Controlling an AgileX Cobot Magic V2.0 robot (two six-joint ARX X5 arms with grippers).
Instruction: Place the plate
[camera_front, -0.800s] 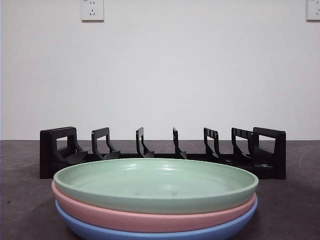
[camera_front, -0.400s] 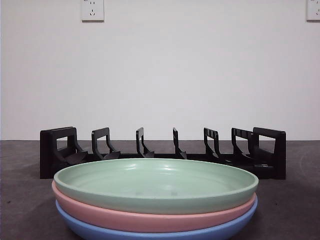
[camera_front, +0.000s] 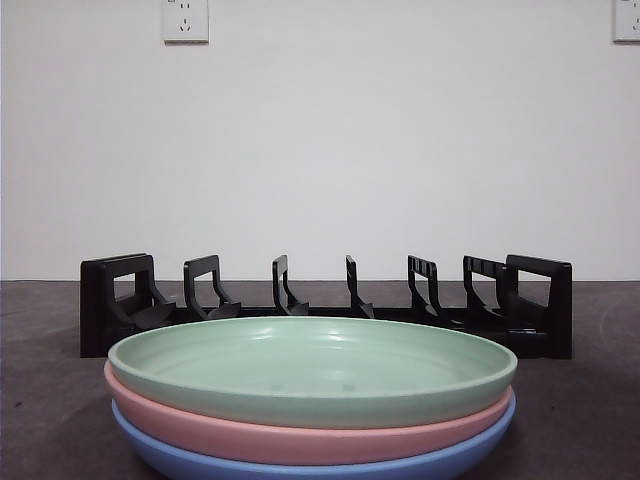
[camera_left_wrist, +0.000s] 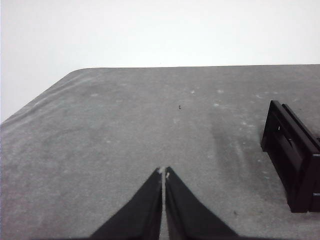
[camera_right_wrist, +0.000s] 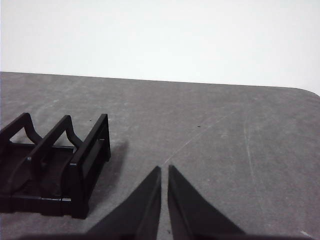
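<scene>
- The grey table (camera_front: 580, 420) carried everything.
- A black dish rack (camera_front: 325, 305) stood empty along the back, its dividers upright.
- Three plates sat stacked in front of the rack: a green plate (camera_front: 312, 370) on a pink plate (camera_front: 300, 438) on a blue plate (camera_front: 320, 466).
- The left gripper (camera_left_wrist: 163, 172) hung above bare table just beside one end of the rack, jaws pressed together, holding nothing.
- The right gripper (camera_right_wrist: 164, 170) waited near the other end, jaws almost touching, empty.
</scene>
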